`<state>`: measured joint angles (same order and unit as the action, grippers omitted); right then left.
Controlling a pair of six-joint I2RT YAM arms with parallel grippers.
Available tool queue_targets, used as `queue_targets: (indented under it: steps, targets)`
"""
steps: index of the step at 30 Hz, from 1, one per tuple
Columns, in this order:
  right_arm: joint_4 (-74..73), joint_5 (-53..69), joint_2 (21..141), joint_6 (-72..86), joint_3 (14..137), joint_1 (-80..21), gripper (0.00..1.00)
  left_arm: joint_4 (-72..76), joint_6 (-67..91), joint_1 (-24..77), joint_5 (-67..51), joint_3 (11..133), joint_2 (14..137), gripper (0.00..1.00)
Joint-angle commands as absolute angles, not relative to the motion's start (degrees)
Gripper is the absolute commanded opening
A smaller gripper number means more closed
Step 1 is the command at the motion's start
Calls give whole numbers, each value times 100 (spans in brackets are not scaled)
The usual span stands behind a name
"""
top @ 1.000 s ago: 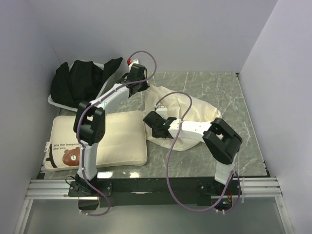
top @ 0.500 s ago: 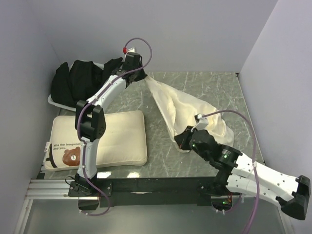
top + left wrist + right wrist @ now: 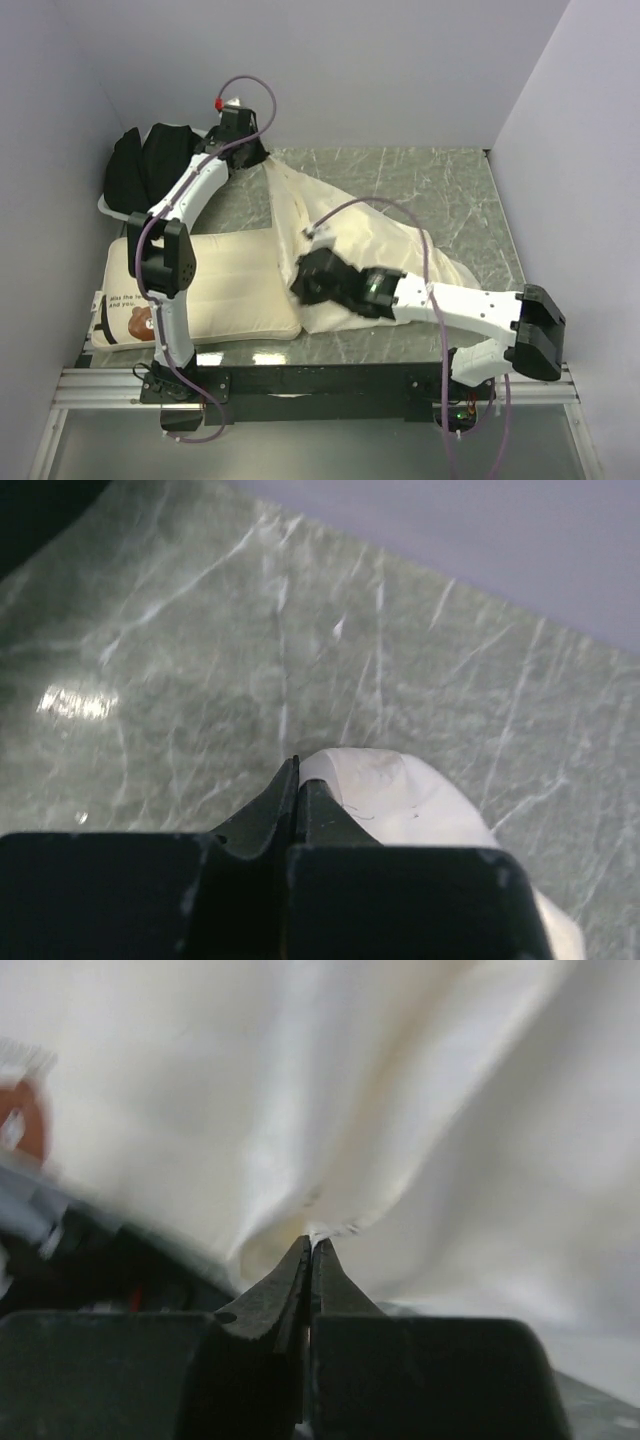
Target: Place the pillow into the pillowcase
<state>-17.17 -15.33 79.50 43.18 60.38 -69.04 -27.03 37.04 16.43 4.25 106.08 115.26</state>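
Observation:
The pillow [image 3: 240,285] lies flat at the front left, with its bear picture [image 3: 145,319] at the left end. The pillowcase [image 3: 390,250] is stretched out just right of it, and its left edge overlaps the pillow's right end. My left gripper [image 3: 258,160] is shut on the pillowcase's far corner near the back wall. In the left wrist view the left gripper [image 3: 298,766] pinches white cloth [image 3: 400,800]. My right gripper [image 3: 297,283] is shut on the pillowcase's near left edge, at the pillow's right end. In the right wrist view the right gripper [image 3: 311,1243] pinches a fold of the cloth [image 3: 350,1110].
A bundled black cloth [image 3: 150,170] lies on a white tray [image 3: 108,210] at the back left. Grey walls close in the back and both sides. The marble tabletop [image 3: 440,185] shows at the back right. The right arm [image 3: 470,305] lies low across the front right.
The left gripper has moved left along the back with the pillowcase corner. The right arm swung out right, then came back and now grips the sack's left edge by the pillow. The pillowcase has shifted left.

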Motion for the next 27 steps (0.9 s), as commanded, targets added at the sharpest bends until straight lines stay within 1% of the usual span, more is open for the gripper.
queue_targets:
  steps: [1, 2, 3, 4, 5, 6, 7, 8, 9, 10, 11, 12, 13, 15, 16, 18, 19, 20, 21, 22, 23, 25, 27]
  targets:
    - [-3056, -1783, 7313, 3922, 6564, -5093, 0, -2013, 3595, 1722, -130, 11360, 11390, 1]
    - [-3259, -2036, 7034, 3816, 6966, -4306, 0, -2074, 3595, 1784, -323, 11608, 11573, 1]
    - [-3600, -2083, 6875, 3719, 7187, -3959, 0, -2109, 3603, 1967, -595, 11897, 11662, 1]
    - [-3725, -2074, 6682, 3561, 7442, -3616, 0, -2144, 3595, 2082, -737, 12570, 11820, 1]
    - [-3770, -2092, 6271, 3473, 7914, -3055, 0, -2153, 3586, 2196, -817, 12916, 11856, 1]
    - [-3771, -2109, 6058, 3385, 8145, -2867, 0, -2119, 3603, 2406, -887, 13529, 11874, 1]
    - [-3718, -2092, 5864, 3184, 8600, -2726, 0, -1970, 3682, 2469, -975, 13700, 11752, 1]
    - [-3674, -2066, 5540, 3077, 8796, -2655, 0, -1734, 3796, 2470, -1106, 13737, 11594, 1]
    - [-3535, -1978, 5398, 2954, 8963, -2654, 0, -1114, 4093, 2383, -1168, 13459, 11384, 1]
    - [-3411, -1873, 5092, 2936, 9052, -2646, 0, -829, 4217, 2295, -1108, 13204, 10895, 1]
    - [-3245, -1655, 4950, 2918, 8974, -2646, 0, -548, 4375, 2181, -1064, 12888, 10637, 1]
    - [-2965, -1304, 4818, 2927, 8852, -2654, 0, -92, 4420, 1910, -1020, 12276, 10417, 1]
    - [-2901, -1144, 4668, 2953, 8572, -2654, 0, -44, 4447, 1759, -1037, 12017, 10128, 1]
    - [-2674, -854, 4606, 3119, 8124, -2654, 0, -35, 4552, 1347, -1168, 11499, 10055, 1]
    - [-2567, -444, 4614, 3181, 7529, -2663, 0, -44, 4588, 1249, -1447, 11279, 10055, 1]
    - [-2200, -107, 4684, 3452, 6833, -2689, 0, 123, 4475, 1169, -1547, 10552, 10037, 1]
    - [-2023, 182, 4745, 3541, 6063, -2846, 0, 140, 4378, 1169, -1521, 10312, 10002, 1]
    - [-1804, 202, 4755, 3646, 5638, -2996, 0, 167, 4316, 1178, -1390, 10040, 9967, 1]
    - [-1393, 141, 4781, 3900, 5242, -3241, 0, 219, 4272, 1143, -1310, 9489, 9932, 1]
    - [-1189, 45, 4894, 3989, 4560, -3774, 0, 307, 4289, 1108, -1249, 9249, 9906, 1]
    - [-1047, -365, 5000, 4095, 4274, -4075, 0, 299, 4367, 1081, -1170, 9046, 9914, 1]
    - [-617, -387, 5481, 4560, 3538, -4341, 0, 185, 4447, 1020, -1116, 8684, 10080, 1]
    - [31, -27, 5817, 5033, 3061, -4342, 0, -156, 4421, 1063, -1116, 8631, 10282, 1]
